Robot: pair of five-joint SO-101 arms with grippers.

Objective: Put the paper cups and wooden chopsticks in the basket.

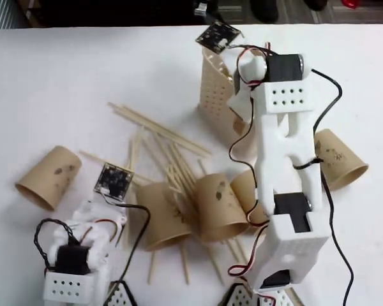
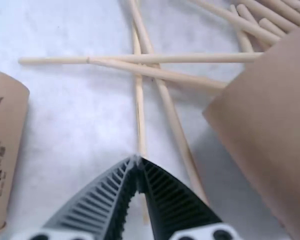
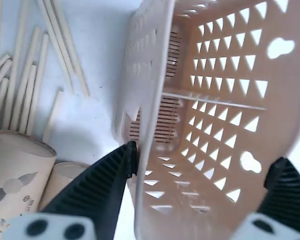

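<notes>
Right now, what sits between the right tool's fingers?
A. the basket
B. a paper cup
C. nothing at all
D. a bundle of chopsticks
A: in the right wrist view the basket sits between the wide-open jaws of the right tool, one jaw just outside its perforated wall and the other at its far side.
</notes>
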